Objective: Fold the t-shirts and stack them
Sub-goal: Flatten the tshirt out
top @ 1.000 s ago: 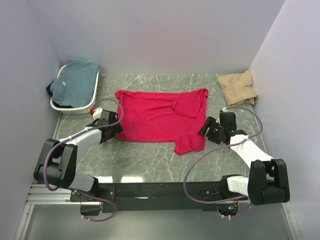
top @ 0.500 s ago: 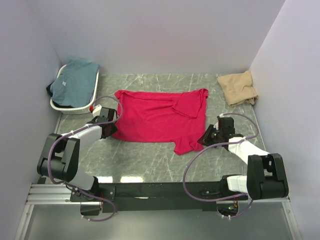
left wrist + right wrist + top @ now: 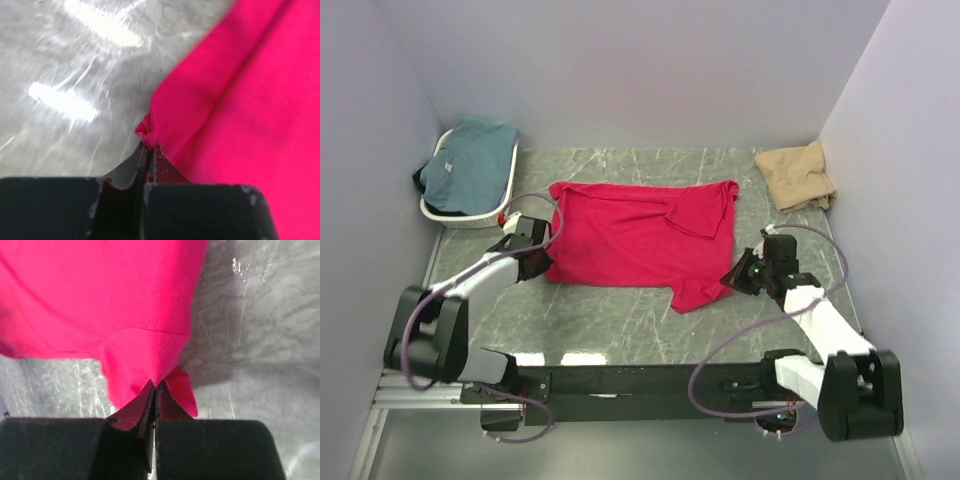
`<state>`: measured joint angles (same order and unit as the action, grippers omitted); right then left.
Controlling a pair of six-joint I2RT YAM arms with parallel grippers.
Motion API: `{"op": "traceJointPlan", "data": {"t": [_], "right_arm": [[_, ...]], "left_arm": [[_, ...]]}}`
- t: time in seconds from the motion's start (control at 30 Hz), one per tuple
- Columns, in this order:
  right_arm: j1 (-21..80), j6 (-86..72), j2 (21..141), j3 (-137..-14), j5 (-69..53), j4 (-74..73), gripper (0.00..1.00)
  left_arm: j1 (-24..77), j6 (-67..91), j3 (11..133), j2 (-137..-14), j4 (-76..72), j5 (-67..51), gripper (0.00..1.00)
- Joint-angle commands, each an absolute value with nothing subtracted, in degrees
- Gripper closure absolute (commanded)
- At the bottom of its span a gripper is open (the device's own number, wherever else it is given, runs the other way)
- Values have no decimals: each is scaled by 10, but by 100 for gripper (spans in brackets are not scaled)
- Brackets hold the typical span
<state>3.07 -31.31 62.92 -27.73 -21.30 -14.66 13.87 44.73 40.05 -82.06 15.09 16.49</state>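
Pinching the near edge of the red shirt at both ends, the two grippers are shut on cloth. The left gripper nips the near-left corner and the right gripper holds the near-right sleeve tip. The shirt lies spread across the middle of the table.

Each bite takes only a small pucker of fabric, so a quick lift could pull it free. The right grip is on the sleeve and not the hem, which may drag that side crooked. The far-right sleeve is already flopped onto the body, and a fold could trap that crease.

The teal shirt sits in the white basket at the far left, near the left arm. The tan shirt lies folded at the far right, well apart. Neither blocks a fold toward the far edge.
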Motion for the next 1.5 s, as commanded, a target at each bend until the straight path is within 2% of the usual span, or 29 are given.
{"op": "traceJointPlan", "data": {"t": [0.0, 0.3, 0.57, 0.6, 0.63, 0.7, 0.77, 0.8, 0.83, 0.9, 1.03, 1.23, 1.37, 1.47], "right_arm": [[27, -294, 538, -325, -171, -251, 100], [28, -330, 437, -358, -126, -374, 100], [28, -388, 368, -334, -105, -414, 100], [29, -392, 360, -333, -97, -419, 71], [28, -396, 356, -332, -86, -423, 55], [28, -397, 348, -342, -67, -419, 38], [29, -396, 347, -353, -50, -403, 32], [28, -392, 356, -371, -42, -399, 24], [28, -389, 362, -382, -37, -391, 22], [28, -373, 385, -414, -32, -375, 22], [23, -363, 445, -419, -57, -266, 21], [3, -372, 603, -433, -137, -132, 24], [-21, -371, 712, -445, -166, -81, 31], [-31, -367, 782, -466, -203, -64, 35]], "left_arm": [[159, 485, 404, -686, 253, 163, 99], [187, 559, 408, -556, 413, 160, 99], [260, 628, 405, -552, 475, 157, 97], [263, 634, 404, -554, 477, 156, 90], [265, 634, 402, -554, 475, 155, 79], [268, 628, 402, -553, 465, 163, 44], [268, 617, 416, -553, 459, 180, 25], [268, 609, 426, -555, 463, 211, 13], [268, 601, 448, -556, 459, 222, 9], [267, 580, 470, -567, 449, 269, 1], [260, 523, 497, -603, 311, 282, 1], [217, 438, 516, -725, 115, 175, 4], [185, 422, 512, -814, 15, 71, 5], [166, 422, 515, -860, -41, 45, 6]]}}
